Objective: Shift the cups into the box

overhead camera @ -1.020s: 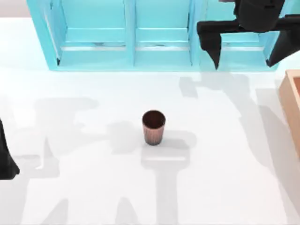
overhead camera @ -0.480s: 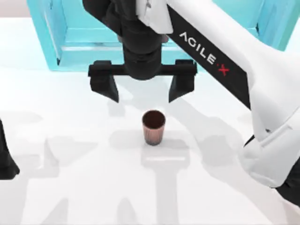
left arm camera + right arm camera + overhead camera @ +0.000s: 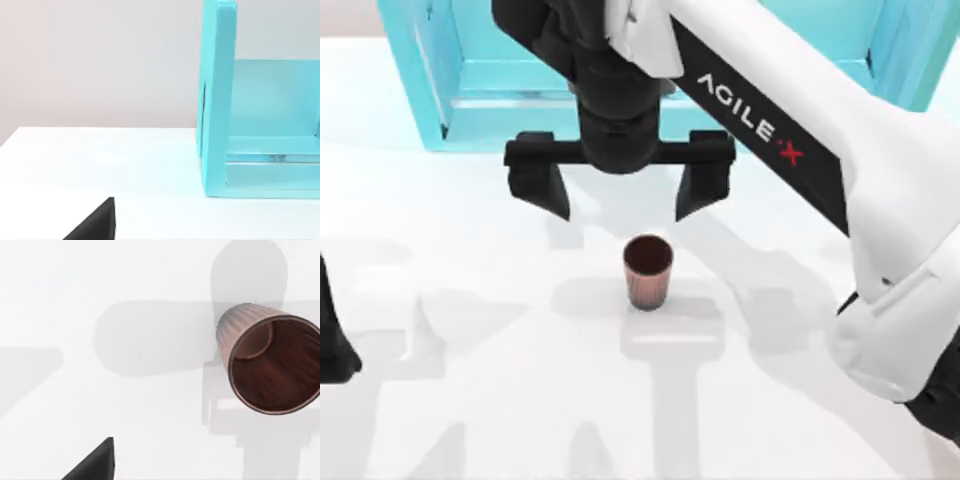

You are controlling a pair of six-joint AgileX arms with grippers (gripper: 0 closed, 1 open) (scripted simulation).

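Right gripper (image 3: 620, 195) parked wide open above the one cup (image 3: 648, 271), nothing in it.

From the top view my right arm (image 3: 790, 130) reaches in across the white table (image 3: 470, 400) from the right side, and its two black fingers (image 3: 540, 185) are spread way wider than the copper ribbed cup, which stands upright just on the near side of the gap between the jaws, not touching either one. On the far side of the jaws is the turquoise shelf unit (image 3: 520, 90). In the right wrist view the cup (image 3: 265, 360) sits off to one side with its dark brown inside facing the camera, and one fingertip (image 3: 95, 462) pokes in well apart from it. My left gripper (image 3: 332, 340) sits idle at the table's left edge; can't tell how its jaws stand. The left wrist view looks at the shelf unit's (image 3: 220, 100) end wall.
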